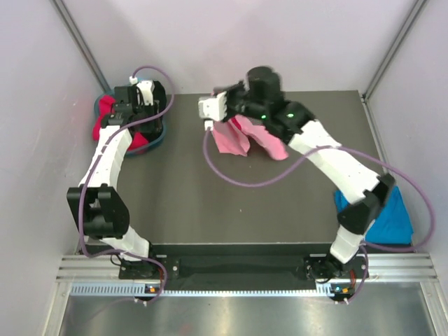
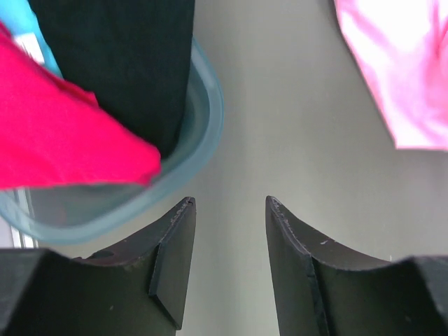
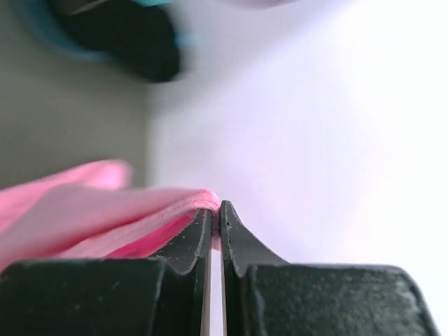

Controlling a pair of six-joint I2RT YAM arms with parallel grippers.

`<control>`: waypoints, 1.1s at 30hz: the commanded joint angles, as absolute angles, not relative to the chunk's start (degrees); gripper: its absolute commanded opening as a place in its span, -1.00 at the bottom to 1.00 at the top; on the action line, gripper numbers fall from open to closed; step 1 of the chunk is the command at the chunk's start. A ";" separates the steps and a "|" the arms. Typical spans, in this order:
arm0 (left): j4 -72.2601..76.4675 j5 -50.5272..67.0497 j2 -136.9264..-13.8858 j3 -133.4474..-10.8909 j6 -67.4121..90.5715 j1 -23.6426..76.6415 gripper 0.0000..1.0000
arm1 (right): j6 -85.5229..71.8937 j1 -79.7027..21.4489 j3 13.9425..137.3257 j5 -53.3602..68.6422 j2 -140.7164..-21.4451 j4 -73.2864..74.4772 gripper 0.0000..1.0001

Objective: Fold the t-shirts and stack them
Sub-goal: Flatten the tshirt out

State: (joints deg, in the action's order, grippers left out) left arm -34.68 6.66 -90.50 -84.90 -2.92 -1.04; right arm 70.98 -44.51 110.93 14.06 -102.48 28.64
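My right gripper [image 1: 213, 124] is shut on the hem of the light pink t-shirt [image 1: 241, 138] and holds it lifted over the back middle of the table; the cloth hangs in folds. In the right wrist view the pink hem [image 3: 140, 213] is pinched between my fingertips [image 3: 216, 205]. My left gripper [image 2: 229, 203] is open and empty, well above the table over the edge of a teal tub [image 2: 203, 133] that holds a red t-shirt [image 2: 63, 133] and a black one [image 2: 129, 63]. The pink shirt shows at the upper right of the left wrist view [image 2: 406, 70]. A bright blue t-shirt [image 1: 388, 220] lies at the table's right edge.
The teal tub [image 1: 157, 140] with the red shirt [image 1: 105, 115] sits at the table's back left corner, under my left wrist. White walls close in on the left, back and right. A metal rail [image 1: 245, 269] runs along the near edge.
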 commanded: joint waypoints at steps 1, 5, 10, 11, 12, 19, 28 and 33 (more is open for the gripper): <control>-30.50 6.59 -93.07 -89.73 -2.90 -1.23 -0.01 | 78.55 -43.69 113.82 9.33 -96.07 16.45 -1.00; -30.50 7.82 -95.44 -93.42 -2.55 -1.23 -0.02 | 80.95 -38.69 114.43 5.11 -95.10 9.85 -1.00; -31.64 13.88 -96.24 -94.66 -4.21 -0.27 -0.02 | 81.57 -30.60 113.12 1.76 -96.07 7.30 -1.00; -31.99 14.84 -96.50 -94.66 -5.26 1.82 -0.02 | 81.04 -28.06 111.90 1.58 -95.89 7.21 -1.00; -32.34 15.55 -97.20 -94.57 -7.62 2.98 -0.01 | 80.51 -27.08 111.01 1.41 -95.28 7.47 -1.00; -37.79 15.46 -104.32 -95.62 -17.31 16.95 0.01 | 80.68 -22.42 91.36 -1.39 -87.82 7.30 -1.00; -35.68 18.90 -118.55 -102.90 -14.68 20.47 0.10 | 74.80 -20.21 85.71 -4.66 -85.17 11.86 -1.00; -36.47 15.74 -126.99 -109.41 -13.80 21.18 0.10 | 72.52 -20.30 85.34 -5.01 -84.82 13.97 -1.00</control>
State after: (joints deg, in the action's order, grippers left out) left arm -36.53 16.71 -125.01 -104.71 -13.87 20.51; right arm 75.31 -20.60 85.06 -3.75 -87.68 14.61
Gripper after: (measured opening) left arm 0.551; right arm 0.020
